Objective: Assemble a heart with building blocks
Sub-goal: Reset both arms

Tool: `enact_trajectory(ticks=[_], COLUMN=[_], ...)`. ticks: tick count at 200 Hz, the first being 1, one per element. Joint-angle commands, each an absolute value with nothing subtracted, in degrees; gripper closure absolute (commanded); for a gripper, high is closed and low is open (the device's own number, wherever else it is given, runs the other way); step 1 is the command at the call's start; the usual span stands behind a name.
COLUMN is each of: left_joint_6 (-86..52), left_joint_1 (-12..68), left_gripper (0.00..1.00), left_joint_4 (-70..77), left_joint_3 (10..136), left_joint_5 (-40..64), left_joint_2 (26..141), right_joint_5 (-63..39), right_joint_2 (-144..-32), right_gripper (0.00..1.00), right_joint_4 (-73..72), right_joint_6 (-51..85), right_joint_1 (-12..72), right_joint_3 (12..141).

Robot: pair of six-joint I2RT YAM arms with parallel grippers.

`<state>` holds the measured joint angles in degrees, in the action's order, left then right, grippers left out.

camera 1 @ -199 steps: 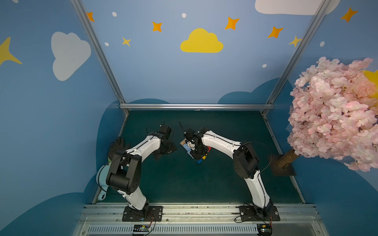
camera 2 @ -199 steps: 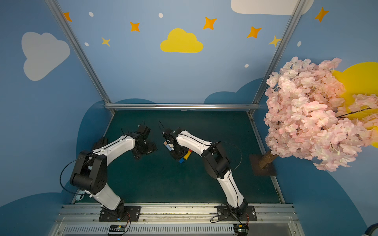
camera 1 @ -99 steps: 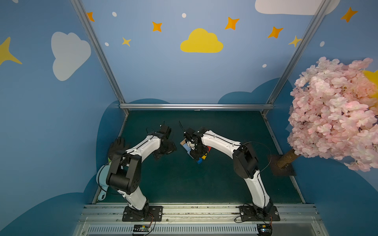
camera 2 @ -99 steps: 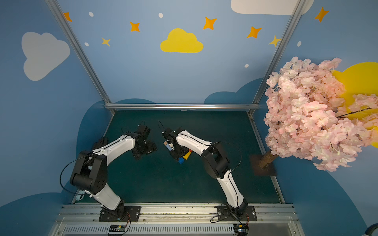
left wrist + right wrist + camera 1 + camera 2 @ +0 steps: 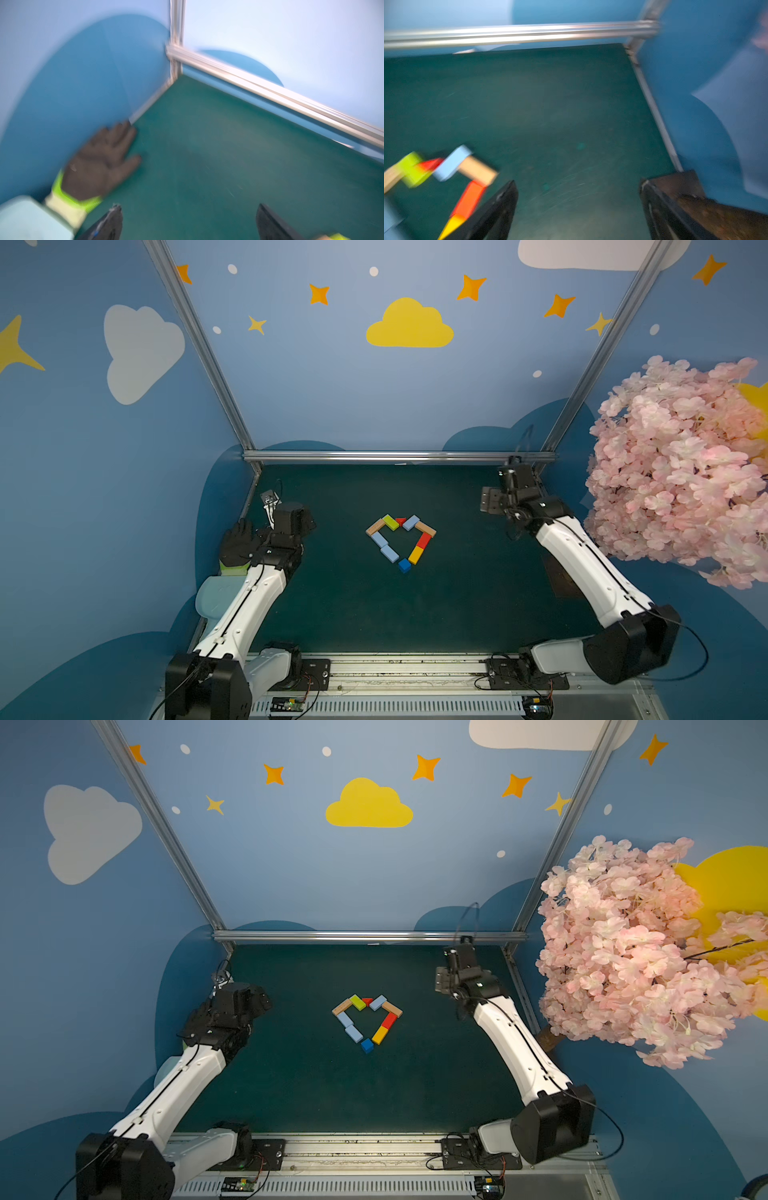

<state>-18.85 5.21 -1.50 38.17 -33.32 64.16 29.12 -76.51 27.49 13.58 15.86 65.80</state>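
Observation:
The heart [image 5: 390, 552] lies flat in the middle of the green mat in both top views, a hollow outline of building blocks. A red wedge [image 5: 400, 521] forms its top notch and a dark blue cube [image 5: 404, 565] its bottom point [image 5: 367, 1045]. Lime green [image 5: 390, 521], tan [image 5: 375, 526], light blue, red [image 5: 424, 540] and yellow [image 5: 415, 555] blocks make the sides. My left gripper [image 5: 189, 209] is open over bare mat near the far left corner. My right gripper [image 5: 578, 185] is open and empty, to the right of the heart [image 5: 475, 170].
A dark work glove lies flat on the mat by the left wall, close to my left arm [image 5: 249, 601]. A pink blossom tree [image 5: 681, 472] stands at the right, its brown base [image 5: 695, 197] beside my right fingers. Aluminium rails [image 5: 399, 456] edge the mat.
Both arms have drawn back from the middle of the mat to the sides, uncovering the heart. The right gripper has come away from the blocks with its jaws open.

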Motion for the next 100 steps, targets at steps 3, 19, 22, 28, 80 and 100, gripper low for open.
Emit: enact_trajectory(ticks=[3,19,22,28,80,100], left_joint_6=[-4.46,-5.05,-4.67,-4.33,-7.83,-2.43], left_joint_1=[1.98,0.17,0.05,0.01,-2.14,-0.09], left_gripper=[0.00,0.00,0.00,0.00,0.01,0.02], left_joint_4=[16.53,17.91,19.07,22.16,35.63,37.30], left_joint_3=[29.84,27.18,26.46,24.74,27.05,28.81], left_joint_5=[-33.90,-27.99,-27.31,-26.39,-15.22,-10.40], left_joint_2=[67.35,68.43,68.73,69.63,84.05,87.54], right_joint_5=[29.08,25.10,23.66,20.21,3.92,-0.29], right_joint_2=[-80.89,-84.69,-85.47,-86.80,-87.44,-85.36], right_gripper=[0.07,0.07,0.07,0.07,0.07,0.07], right_joint_4=[-11.70,-21.26,-17.91,-12.10,-16.99,-32.89], right_joint_6=[3.25,-0.07,1.64,4.72,0.00,-0.91], right_joint_1=[11.91,7.71,6.59,4.66,2.63,2.29], right_joint_3=[43.62,40.21,41.52,44.08,39.16,29.74])
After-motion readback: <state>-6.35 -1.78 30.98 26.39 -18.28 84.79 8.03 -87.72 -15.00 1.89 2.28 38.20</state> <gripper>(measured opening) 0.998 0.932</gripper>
